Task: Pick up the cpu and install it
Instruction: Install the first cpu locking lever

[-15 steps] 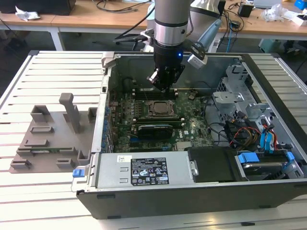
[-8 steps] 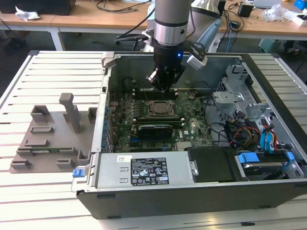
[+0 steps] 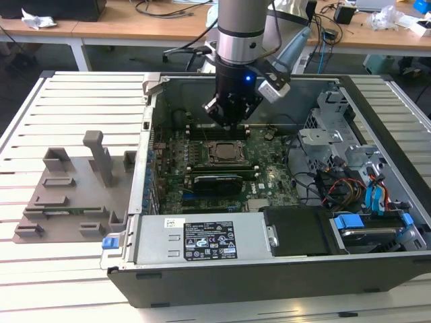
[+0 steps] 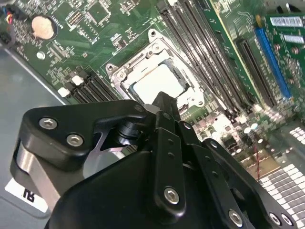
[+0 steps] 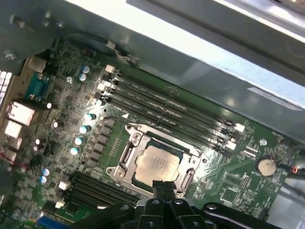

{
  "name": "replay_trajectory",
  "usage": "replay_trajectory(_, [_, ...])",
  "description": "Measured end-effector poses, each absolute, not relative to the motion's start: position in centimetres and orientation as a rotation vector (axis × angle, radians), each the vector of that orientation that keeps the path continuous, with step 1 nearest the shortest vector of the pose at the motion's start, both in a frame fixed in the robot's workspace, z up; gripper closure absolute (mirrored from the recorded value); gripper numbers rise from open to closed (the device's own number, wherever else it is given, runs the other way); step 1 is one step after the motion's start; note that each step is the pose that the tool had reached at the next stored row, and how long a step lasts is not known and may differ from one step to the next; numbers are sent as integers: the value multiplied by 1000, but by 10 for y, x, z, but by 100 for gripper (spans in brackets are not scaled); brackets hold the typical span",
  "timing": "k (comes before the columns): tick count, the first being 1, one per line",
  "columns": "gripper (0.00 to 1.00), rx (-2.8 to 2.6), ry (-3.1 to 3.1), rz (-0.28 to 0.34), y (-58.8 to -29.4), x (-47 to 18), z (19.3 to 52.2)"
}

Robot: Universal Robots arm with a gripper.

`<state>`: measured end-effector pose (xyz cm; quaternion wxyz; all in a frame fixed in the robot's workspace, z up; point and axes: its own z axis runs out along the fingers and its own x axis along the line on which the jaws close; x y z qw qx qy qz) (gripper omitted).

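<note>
At the near edge of the exterior view sits the open computer case [image 3: 283, 269], its power supply [image 3: 202, 243] with the white label lying along the front wall at about six o'clock from the board's middle. Beyond it lies the green motherboard [image 3: 269, 168], and near its centre the socket frame [image 3: 223, 152]. The cpu [image 5: 157, 163], a pale silver square, rests flat inside that frame in both wrist views [image 4: 155, 84], with memory slots [image 5: 167, 112] running alongside it. Judging by how squarely it sits within the frame, the chip looks placed in its seat; whether it is fully settled I cannot tell.

The gripper [image 3: 231, 121] hangs above the socket, at about twelve o'clock from it in the exterior view, apart from the chip. In the first wrist view the jaws appear drawn together at the tips [image 5: 164, 185] with nothing between them, so I judge them clenched and empty. The step in hand therefore seems to be the end of the placing. A coin cell [image 5: 265, 166] sits at about three o'clock from the socket in the first wrist view.

Farther off, at nine o'clock from the case, a grey parts fixture [image 3: 71, 195] stands on the slatted worktop [image 3: 81, 94]; beyond that, cluttered desks [image 3: 135, 27].
</note>
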<state>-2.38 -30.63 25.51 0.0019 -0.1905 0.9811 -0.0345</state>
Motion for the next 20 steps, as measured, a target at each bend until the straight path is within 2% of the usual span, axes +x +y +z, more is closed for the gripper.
replay_trajectory(13, [89,-195,3138,-100,-306,-24,254])
replay_trajectory(20, [89,-179,3140,-100,-306,-24,272])
